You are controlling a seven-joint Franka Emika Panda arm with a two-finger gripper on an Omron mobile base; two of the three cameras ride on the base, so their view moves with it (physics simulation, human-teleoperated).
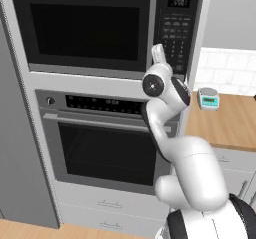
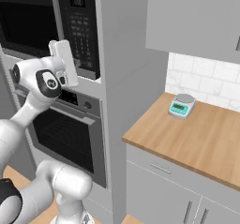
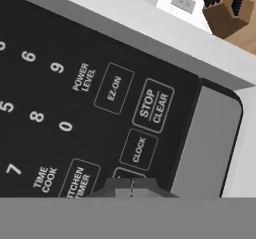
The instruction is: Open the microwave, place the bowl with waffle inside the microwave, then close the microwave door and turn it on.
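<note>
From the left base view, the microwave [image 1: 107, 28] sits built into the column above the steel oven [image 1: 105, 138], its microwave door [image 1: 82, 28] shut flat, black with a dark window; the arm's hand reaches up to the keypad [image 1: 175, 38], whose writing is too small to read. From the right base view, a teal and white scale [image 2: 182, 105] stands on the wooden worktop [image 2: 197, 138]. In the hand view, the fingers [image 3: 131, 190] are pressed together holding nothing, just off keys reading EZ-ON, STOP CLEAR, CLOCK, POWER LEVEL, TIME COOK.
</note>
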